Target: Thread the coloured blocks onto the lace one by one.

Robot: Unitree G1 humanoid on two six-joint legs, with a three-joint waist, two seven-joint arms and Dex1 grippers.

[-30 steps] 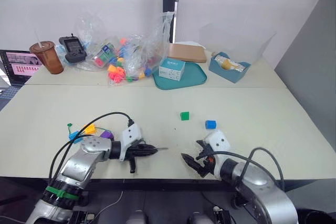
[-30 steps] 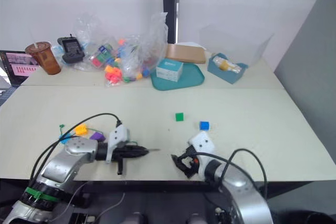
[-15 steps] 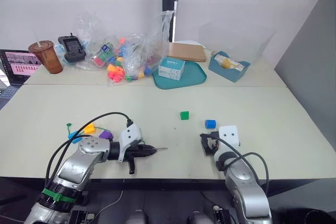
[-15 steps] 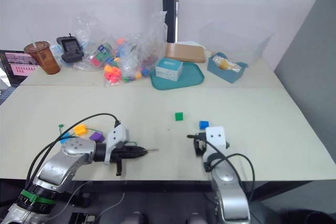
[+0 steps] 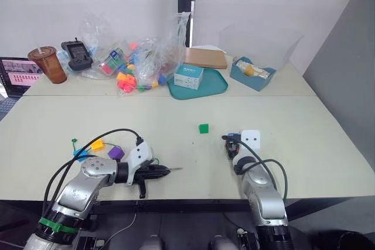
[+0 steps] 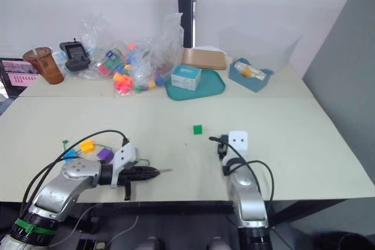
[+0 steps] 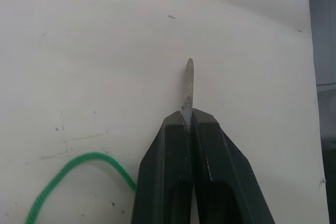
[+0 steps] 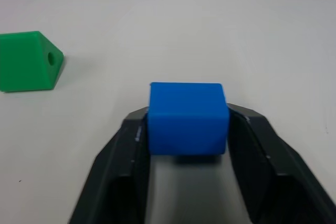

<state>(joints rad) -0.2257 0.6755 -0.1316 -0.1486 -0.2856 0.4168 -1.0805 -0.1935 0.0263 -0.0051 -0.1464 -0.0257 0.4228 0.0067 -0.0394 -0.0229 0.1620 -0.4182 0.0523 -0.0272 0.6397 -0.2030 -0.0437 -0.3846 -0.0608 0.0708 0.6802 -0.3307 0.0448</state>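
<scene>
The left pincer (image 7: 190,116) clenches the lace's needle tip (image 7: 187,88) pointing outward (ready for threading), while the right pincer (image 8: 187,129) brackets the dark blue block (image 8: 187,117), seemingly gripping it.

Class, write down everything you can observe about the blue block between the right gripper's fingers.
The blue block is a small, solid-looking cube of smooth, matt plastic, evenly dark blue, with crisp edges. No threading hole shows on the faces visible here. It sits upright and square on the pale table, framed by the two black fingers of the right gripper, which stand against its left and right sides. A green block, with a round hole in one face, lies apart from it.
</scene>
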